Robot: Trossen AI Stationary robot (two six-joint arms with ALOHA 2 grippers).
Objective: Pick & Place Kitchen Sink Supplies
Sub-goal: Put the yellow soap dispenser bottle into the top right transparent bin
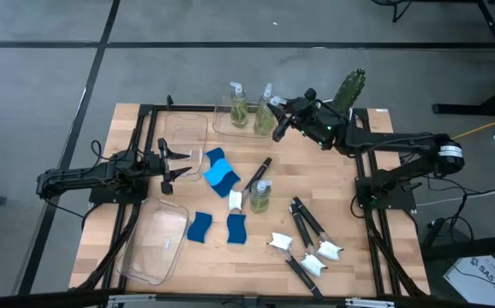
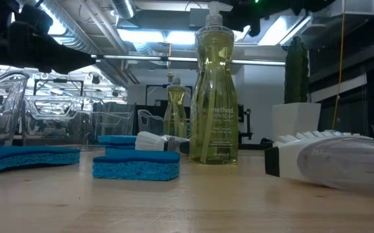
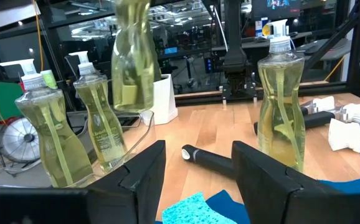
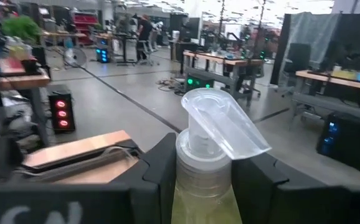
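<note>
My right gripper (image 1: pixel 278 120) is shut on a clear pump bottle of yellow-green soap (image 3: pixel 132 59), held above the clear bin (image 1: pixel 227 127) at the table's far edge. Two more soap bottles (image 3: pixel 43 134) (image 3: pixel 100 124) stand upright in that bin. A fourth bottle (image 1: pixel 260 196) stands on the table's middle. Blue sponges (image 1: pixel 220 172) (image 1: pixel 200 227) (image 1: pixel 236 228) lie flat on the wood. A black-handled brush (image 1: pixel 256 175) lies beside them, with several more brushes (image 1: pixel 306 224) to the right. My left gripper (image 1: pixel 173 164) waits open at the table's left, holding nothing. My right gripper pinches the soap bottle's neck (image 4: pixel 200 167) between its two fingers, just under the clear pump head (image 4: pixel 220 127). The fingers lie level and come from the table's right side. The bottle hangs upright below them, its base lifted clear above the bin's rim (image 3: pixel 147 118).
Two more clear bins sit on the left half, one far (image 1: pixel 184 137) and one near (image 1: pixel 157 242). A green cactus in a white pot (image 1: pixel 350 89) stands at the far right, close behind my right arm. Bare wood lies along the near edge.
</note>
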